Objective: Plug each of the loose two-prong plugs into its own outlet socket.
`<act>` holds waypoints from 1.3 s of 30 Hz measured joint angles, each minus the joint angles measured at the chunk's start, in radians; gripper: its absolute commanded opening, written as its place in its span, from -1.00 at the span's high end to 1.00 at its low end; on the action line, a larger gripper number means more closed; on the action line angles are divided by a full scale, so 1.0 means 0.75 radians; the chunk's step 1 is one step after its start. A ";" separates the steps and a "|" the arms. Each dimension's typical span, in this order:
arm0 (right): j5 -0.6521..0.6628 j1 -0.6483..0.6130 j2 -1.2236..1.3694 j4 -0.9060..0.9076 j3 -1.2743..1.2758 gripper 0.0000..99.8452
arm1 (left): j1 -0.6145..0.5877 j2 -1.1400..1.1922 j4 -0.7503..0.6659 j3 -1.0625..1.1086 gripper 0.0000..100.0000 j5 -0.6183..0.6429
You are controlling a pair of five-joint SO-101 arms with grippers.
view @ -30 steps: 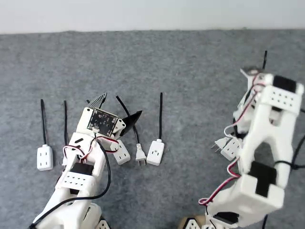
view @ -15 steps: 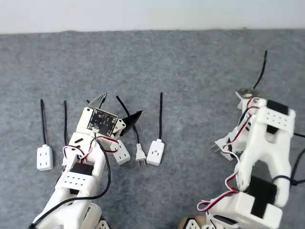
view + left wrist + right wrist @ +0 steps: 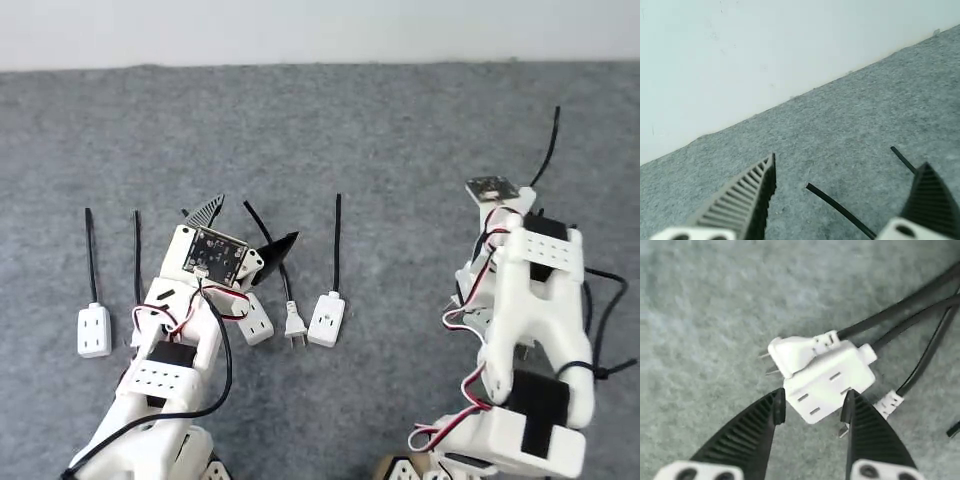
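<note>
In the right wrist view my right gripper (image 3: 813, 401) is open, and its black fingertips (image 3: 779, 402) straddle the near end of a white outlet socket (image 3: 835, 377). A white two-prong plug (image 3: 792, 352) lies against that socket's far side, prongs free. Black cords (image 3: 900, 315) run off from both. In the high view my left gripper (image 3: 245, 228) is open above the mat, holding nothing. Just in front of it lie a white socket (image 3: 257, 322), a loose plug (image 3: 294, 322) and another socket (image 3: 326, 318). One more socket (image 3: 94, 330) lies at the far left.
A grey mat (image 3: 400, 150) covers the table up to a white wall (image 3: 320, 30). The right arm's body (image 3: 530, 300) stands over its plug and socket in the high view. In the left wrist view a black cord (image 3: 840, 210) crosses between the fingers.
The right arm has swung left and down over its plug and socket. The left arm has not moved.
</note>
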 measured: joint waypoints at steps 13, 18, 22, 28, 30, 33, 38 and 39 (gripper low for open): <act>-0.661 -0.002 0.000 -0.068 0.000 0.62 | 0.000 0.000 0.000 0.000 0.18 0.000; -0.851 -0.002 0.000 -0.068 0.000 0.62 | 0.000 0.000 0.000 0.000 0.18 0.000; -0.859 0.000 0.000 -0.068 0.000 0.62 | 0.000 0.000 0.000 0.000 0.18 0.000; -0.824 0.041 -0.002 -0.225 0.115 0.62 | 0.000 0.000 0.000 0.000 0.18 0.000; -0.824 0.082 -0.002 -0.276 0.151 0.62 | 0.000 0.000 0.000 0.000 0.18 0.000; -0.824 0.088 -0.002 -0.307 0.178 0.62 | 0.000 0.000 0.000 0.000 0.18 0.000; -0.822 0.088 -0.002 -0.338 0.178 0.62 | 0.000 0.000 0.000 0.000 0.18 0.000; -0.822 0.088 -0.002 -0.340 0.178 0.62 | 0.000 0.000 0.000 0.000 0.18 0.000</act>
